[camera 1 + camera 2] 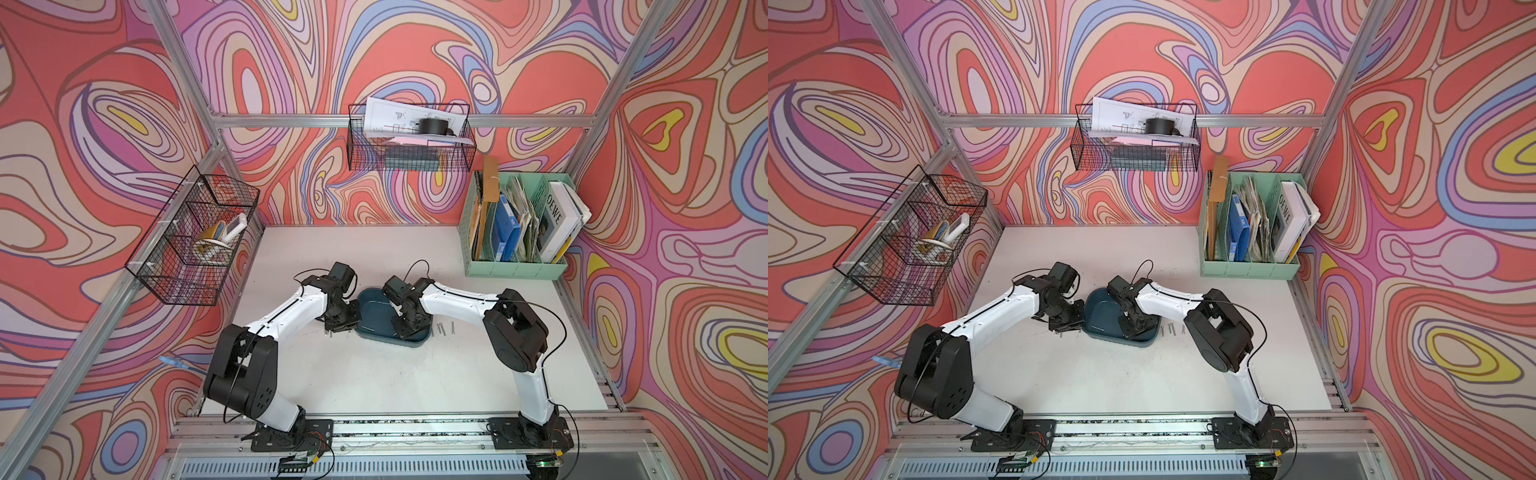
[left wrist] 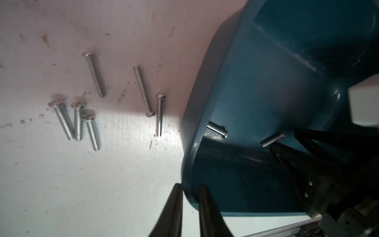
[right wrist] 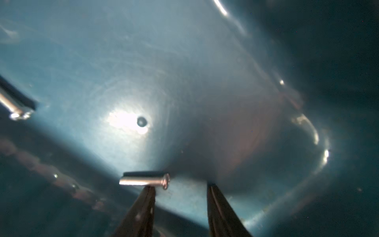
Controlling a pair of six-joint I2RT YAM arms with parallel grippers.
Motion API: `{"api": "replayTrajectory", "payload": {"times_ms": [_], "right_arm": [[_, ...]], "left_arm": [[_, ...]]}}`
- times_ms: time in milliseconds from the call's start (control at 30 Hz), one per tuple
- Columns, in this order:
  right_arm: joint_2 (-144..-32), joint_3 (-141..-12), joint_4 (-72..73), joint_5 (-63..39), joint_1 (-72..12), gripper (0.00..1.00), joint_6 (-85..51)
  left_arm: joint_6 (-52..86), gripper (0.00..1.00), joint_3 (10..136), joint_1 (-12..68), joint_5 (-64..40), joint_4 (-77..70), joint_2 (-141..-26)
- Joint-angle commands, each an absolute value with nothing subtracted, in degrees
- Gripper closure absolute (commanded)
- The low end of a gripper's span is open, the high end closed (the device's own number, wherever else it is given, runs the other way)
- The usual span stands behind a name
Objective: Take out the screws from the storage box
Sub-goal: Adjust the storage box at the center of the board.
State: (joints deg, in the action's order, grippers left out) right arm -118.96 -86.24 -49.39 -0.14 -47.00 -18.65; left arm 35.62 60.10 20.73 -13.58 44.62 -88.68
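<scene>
As left claw [image 2: 190, 185] straddles storage box [image 2: 246, 82] rim, right claw [image 3: 180, 186] spread inside

Legible text: one item only. Large white hardcover book [image 1: 559, 222], standing in the end compartment of the mint green plastic file organizer [image 1: 515, 270]: dark capitals "OEWE" run along its cover, in both top views [image 1: 1287, 218]. Any letter before the "O" is hidden.

White printed sheet [image 1: 395, 114] in the black wire wall basket [image 1: 361, 160]: line drawing and small print, too small to read.
</scene>
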Motion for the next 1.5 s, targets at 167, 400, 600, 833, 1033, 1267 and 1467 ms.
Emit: {"api": "replayTrajectory", "payload": {"times_ms": [167, 400, 600, 833, 1033, 1267, 1467], "right_arm": [[-123.68, -86.63, -41.03, 0.85, -48.77, 0.65, -21.03], [-125.70, -89.88, -34.43, 0.99, -48.80, 0.69, -19.83], [-125.49, -91.83, -31.21, 4.95, -48.68, 0.72, -20.22], [-121.15, -90.12, -30.67, 5.58, -48.33, 0.72, -18.39], [-115.30, -84.01, -29.74, 4.18, -48.31, 0.63, -16.42], [-112.34, -83.50, -30.22, 4.13, -48.27, 0.58, -17.48], [-114.63, -86.33, -33.19, 4.61, -48.34, 0.58, -18.26]], "left_arm": [[34.76, 0.83, 62.08, 21.40, -15.01, 45.48, -91.46], [34.89, 0.85, 62.67, 21.45, -15.28, 46.49, -93.16], [35.65, 0.85, 64.69, 21.44, -13.52, 48.50, -93.82], [37.38, 0.85, 67.24, 21.43, -11.66, 50.60, -93.43], [36.26, 0.84, 69.78, 21.27, -9.73, 52.64, -94.08], [37.29, 0.84, 69.26, 21.27, -9.54, 51.66, -92.46], [37.27, 0.76, 66.53, 21.27, -12.26, 48.77, -92.81]]}}
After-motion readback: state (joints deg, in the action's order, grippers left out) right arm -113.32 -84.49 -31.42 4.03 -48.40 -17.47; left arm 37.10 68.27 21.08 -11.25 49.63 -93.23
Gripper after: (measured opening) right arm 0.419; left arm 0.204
